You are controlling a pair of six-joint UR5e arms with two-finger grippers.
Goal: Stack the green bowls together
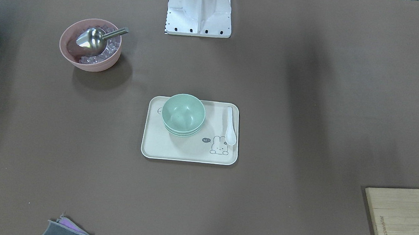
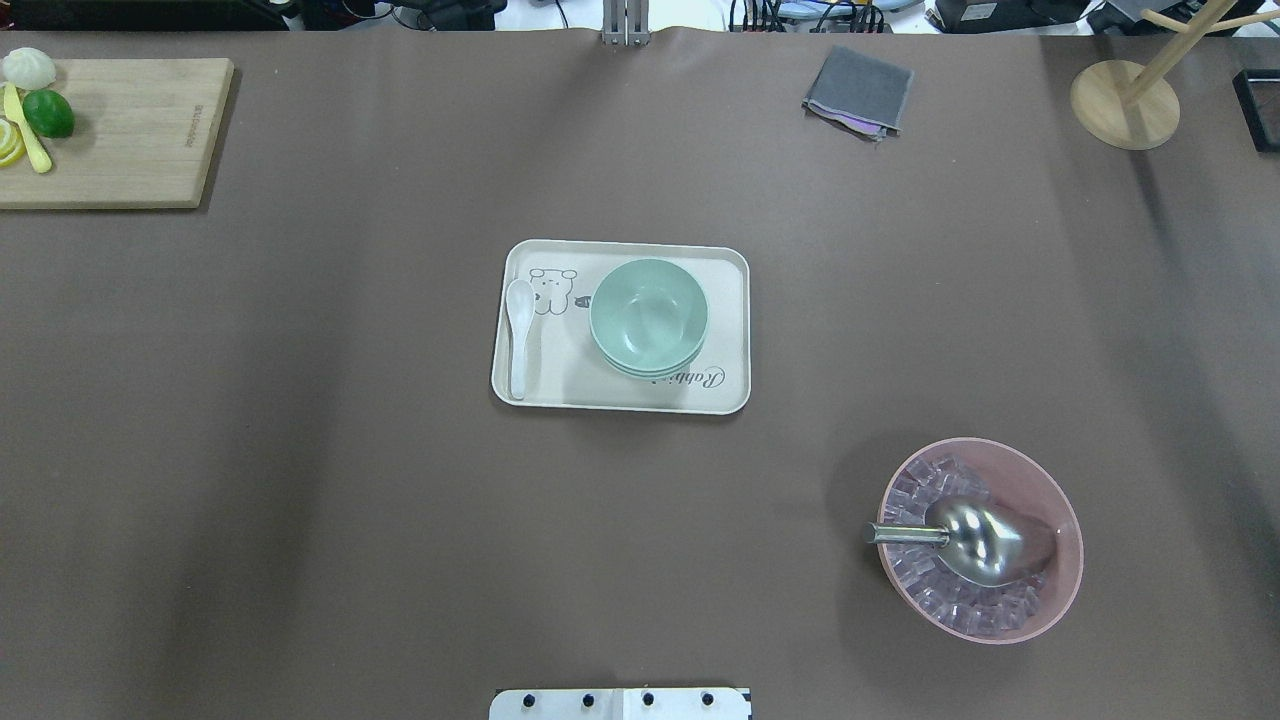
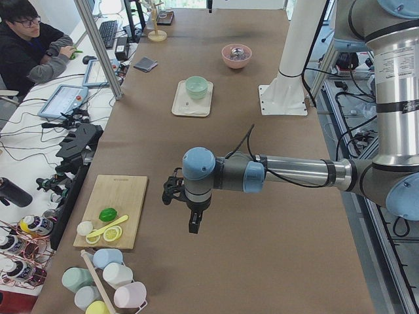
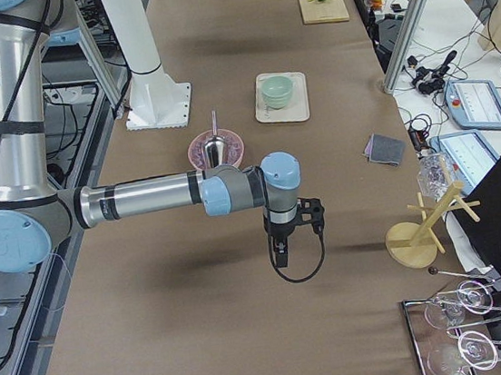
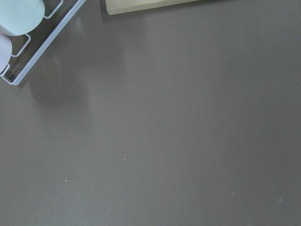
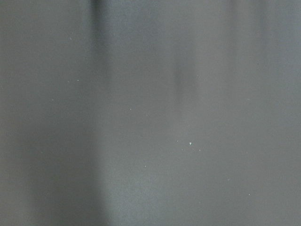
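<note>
The green bowls (image 1: 183, 113) sit nested in one stack on the left part of a cream tray (image 1: 188, 154) at the table's middle. The stack also shows in the overhead view (image 2: 649, 315), on the tray (image 2: 620, 398), and small in both side views (image 3: 196, 86) (image 4: 278, 90). My left gripper (image 3: 192, 226) hangs over bare table far from the tray, near the cutting board; I cannot tell if it is open. My right gripper (image 4: 280, 257) hangs over bare table at the other end; I cannot tell its state either. The right wrist view shows only table; the left also shows the edge of the cutting board and a rack with cups.
A white spoon (image 2: 519, 330) lies on the tray beside the stack. A pink bowl (image 2: 1066, 530) with ice and a metal scoop (image 2: 975, 540) stands near the robot's right. A cutting board (image 2: 130, 130) with fruit, a grey cloth (image 2: 858, 90) and a wooden stand (image 2: 1125, 105) line the far edge.
</note>
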